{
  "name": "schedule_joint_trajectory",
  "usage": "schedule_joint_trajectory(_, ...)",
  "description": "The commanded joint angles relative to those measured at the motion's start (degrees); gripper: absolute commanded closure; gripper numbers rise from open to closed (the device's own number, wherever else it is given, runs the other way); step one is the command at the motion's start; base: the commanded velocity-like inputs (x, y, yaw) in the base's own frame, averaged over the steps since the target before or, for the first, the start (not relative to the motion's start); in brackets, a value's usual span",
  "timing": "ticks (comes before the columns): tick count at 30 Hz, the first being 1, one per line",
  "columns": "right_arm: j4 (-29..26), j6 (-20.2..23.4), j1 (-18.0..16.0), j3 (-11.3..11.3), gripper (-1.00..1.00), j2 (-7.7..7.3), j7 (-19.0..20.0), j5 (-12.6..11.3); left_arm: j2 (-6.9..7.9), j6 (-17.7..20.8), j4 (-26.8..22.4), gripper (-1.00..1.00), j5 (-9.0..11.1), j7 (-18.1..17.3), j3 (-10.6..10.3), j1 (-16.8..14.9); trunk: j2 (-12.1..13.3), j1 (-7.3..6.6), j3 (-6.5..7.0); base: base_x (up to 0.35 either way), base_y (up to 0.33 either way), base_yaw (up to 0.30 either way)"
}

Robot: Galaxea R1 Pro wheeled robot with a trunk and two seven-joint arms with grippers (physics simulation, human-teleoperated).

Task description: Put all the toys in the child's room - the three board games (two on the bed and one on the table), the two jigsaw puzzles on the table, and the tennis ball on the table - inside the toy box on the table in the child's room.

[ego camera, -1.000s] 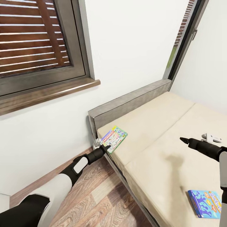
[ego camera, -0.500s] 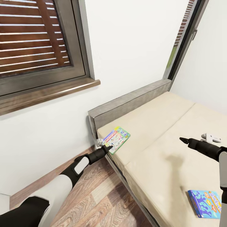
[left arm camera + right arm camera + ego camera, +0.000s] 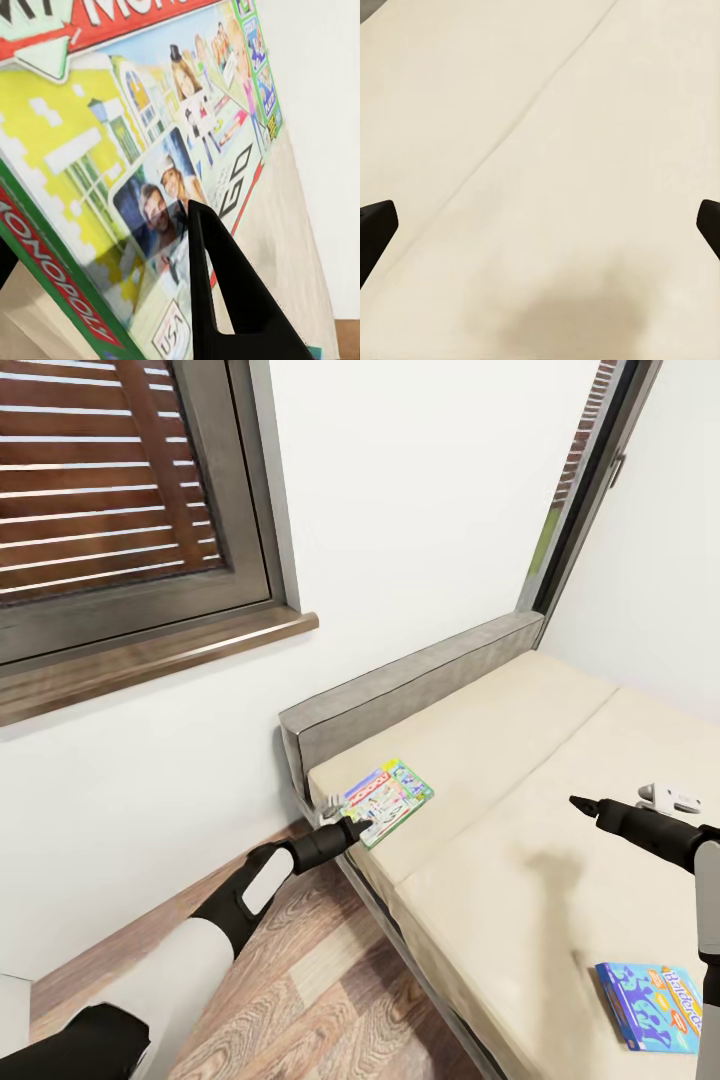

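head view first: nearest me, a blue board game (image 3: 655, 1005) lies flat on the mattress near the bed's (image 3: 520, 880) front edge, untouched. my right claw (image 3: 583, 807) hovers released above the middle of the mattress; in the right wrist view its two fingers (image 3: 376, 232) stand wide apart over bare beige cloth, gripping nothing.

farther off, at the bed's corner by the headboard, my left claw (image 3: 352, 826) is clenched on the near edge of the green-edged board game (image 3: 388, 801). in the left wrist view one dark finger (image 3: 225, 292) presses on the printed lid (image 3: 150, 150).

a second ago this box sat closer to the bed's side edge; it has since slid a little inward along the mattress with my claw, and its far end looks slightly raised. i judge the grip is holding, so the lift can begin. the toy box is somewhere out of sight, so carrying comes after.
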Motion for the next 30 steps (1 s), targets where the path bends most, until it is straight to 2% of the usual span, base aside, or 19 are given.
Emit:
schedule_joint_trajectory(1,0.0,0.3,0.0,-0.1,-1.00,-0.01,-0.2,-0.5,0.01,0.4,0.0,1.00,0.5,0.1,-0.1,0.0,0.0,-0.01,-0.04,0.000,0.000,0.000)
schedule_joint_trajectory(4,0.0,0.3,0.0,0.0,-1.00,0.02,-0.2,-0.6,-0.16,1.7,-4.1,1.00,0.8,4.3,-0.3,1.2,0.0,-0.01,-0.04,0.000,0.000,0.000)
schedule_joint_trajectory(5,0.0,0.3,0.0,0.0,-1.00,0.02,-0.2,-0.6,-0.16,1.7,-4.1,1.00,0.8,4.3,-0.3,1.2,0.0,-0.01,-0.04,0.000,0.000,0.000)
schedule_joint_trajectory(7,0.0,0.3,0.0,0.0,-1.00,0.04,-0.2,-0.6,-0.44,3.0,-7.3,1.00,1.3,7.5,-0.4,2.0,0.0,-0.01,-0.04,0.000,0.000,0.000)
schedule_joint_trajectory(8,0.0,0.3,0.0,0.0,-1.00,0.04,-0.2,-0.6,-0.44,3.0,-7.3,1.00,1.3,7.5,-0.4,2.0,0.0,-0.01,-0.04,0.000,0.000,0.000)
schedule_joint_trajectory(9,0.0,0.3,0.0,0.0,-1.00,0.05,-0.2,-0.6,-0.56,3.7,-8.9,1.00,1.6,9.2,-0.5,2.5,0.0,-0.01,-0.04,0.000,0.000,0.000)
schedule_joint_trajectory(13,0.0,0.3,0.0,0.2,-1.00,0.07,-0.2,-0.6,-0.83,5.7,-15.2,1.00,3.4,16.2,-0.6,4.5,0.0,-0.01,-0.04,0.000,0.000,0.000)
schedule_joint_trajectory(14,0.0,0.3,0.0,0.2,-1.00,0.07,-0.2,-0.6,-0.83,5.7,-15.2,1.00,3.4,16.2,-0.6,4.5,0.0,-0.01,-0.04,-0.008,0.000,0.000)
schedule_joint_trajectory(19,0.0,0.3,0.0,0.3,-1.00,0.07,-0.2,-0.6,-0.92,6.8,-22.1,1.00,7.0,24.2,-0.8,6.8,0.0,-0.01,-0.04,-0.028,0.000,0.000)
schedule_joint_trajectory(20,0.0,0.3,0.0,0.3,-1.00,0.07,-0.2,-0.6,-0.92,6.8,-22.1,1.00,7.0,24.2,-0.8,6.8,0.0,-0.01,-0.04,-0.032,0.000,0.000)
schedule_joint_trajectory(23,0.0,0.3,0.0,0.2,-1.00,0.08,-0.2,-0.6,-0.84,7.1,-25.2,1.00,8.7,28.0,-0.8,7.6,0.0,-0.01,-0.04,-0.021,0.000,0.000)
schedule_joint_trajectory(27,0.0,0.3,0.0,0.2,-1.00,0.08,-0.2,-0.6,-0.75,7.2,-26.6,1.00,9.5,29.5,-0.8,8.0,0.0,-0.01,-0.04,-0.012,0.000,0.000)
schedule_joint_trajectory(30,0.0,0.3,0.0,0.1,-1.00,0.08,-0.2,-0.6,-0.84,8.0,-28.4,1.00,10.2,30.8,-0.9,8.2,1.2,-0.67,0.50,-0.007,0.000,0.000)
